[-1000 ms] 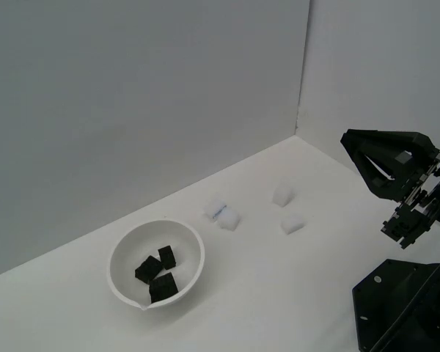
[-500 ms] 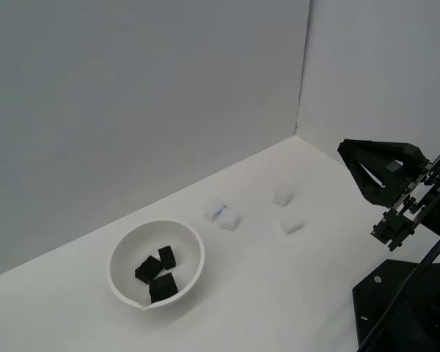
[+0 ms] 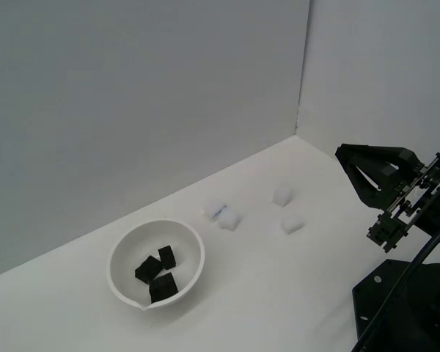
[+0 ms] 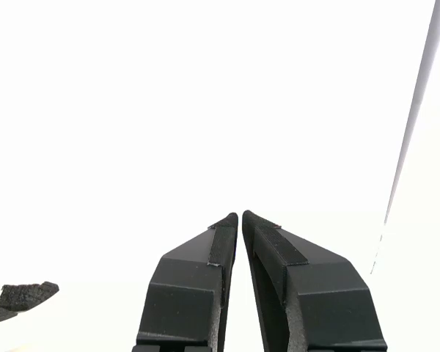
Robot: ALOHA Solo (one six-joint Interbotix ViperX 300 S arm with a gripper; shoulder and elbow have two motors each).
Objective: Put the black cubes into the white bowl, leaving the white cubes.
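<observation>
White tabletop (image 3: 264, 279) lies beneath the raised arm, its empty gripper (image 3: 342, 154) closed, 3 black cubes (image 3: 157, 273) bowled

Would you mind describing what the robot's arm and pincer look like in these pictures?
The pincer is matte black, with two wedge-shaped fingers that taper to narrow tips and carry flat strips along their inner faces. In the exterior view the arm is all black too, an angular open frame with thin rails, and a black cable curves down beside its dark base.

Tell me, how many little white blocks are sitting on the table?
4. Two white cubes touch just past the white bowl: one, one. Two more lie apart toward the exterior view's right. None seems hidden.
</observation>
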